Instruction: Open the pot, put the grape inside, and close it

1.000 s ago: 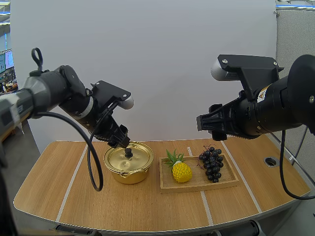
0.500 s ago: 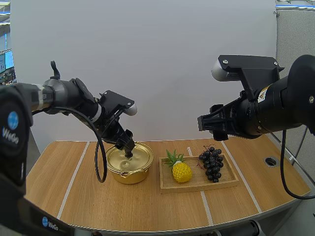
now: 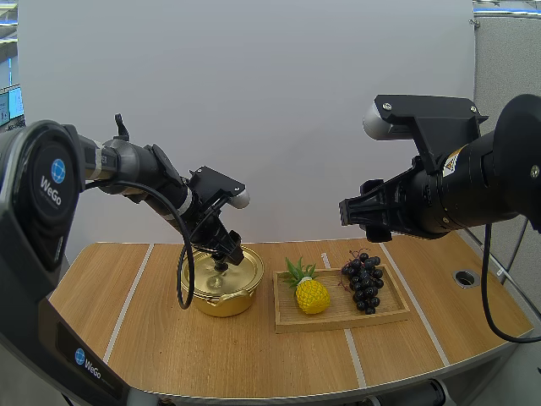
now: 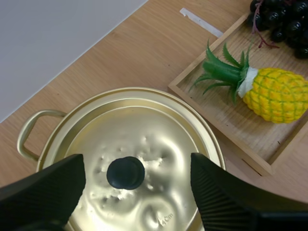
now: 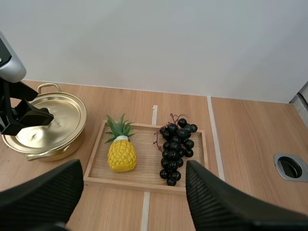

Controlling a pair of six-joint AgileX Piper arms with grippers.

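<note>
Straddling the knob (image 4: 125, 173) of the lid (image 4: 161, 127), my left pincer (image 4: 137, 164) stands wide apart, seemingly not yet touching it. Opening the pot (image 3: 221, 298) is the step in hand: I judge the next move is to close on the knob and lift. My right pincer (image 3: 363, 211), apart and empty, hangs above the grapes (image 5: 175, 147) on the tray (image 5: 144, 180).

The shiny gold-coloured, two-handled metal pot (image 3: 221, 298) is sitting upright on the wooden tabletop (image 3: 152, 338), left of its middle and close to its far edge. Its dented gold lid (image 4: 159, 144) is lying flat and closed on the rim, with its round black knob (image 4: 125, 173) standing up at the centre. The bunch of dark purple-black grapes (image 3: 363, 283) is lying at the right end of the shallow wooden tray (image 3: 338, 320), its stem pointing toward the tray's far edge.
</note>
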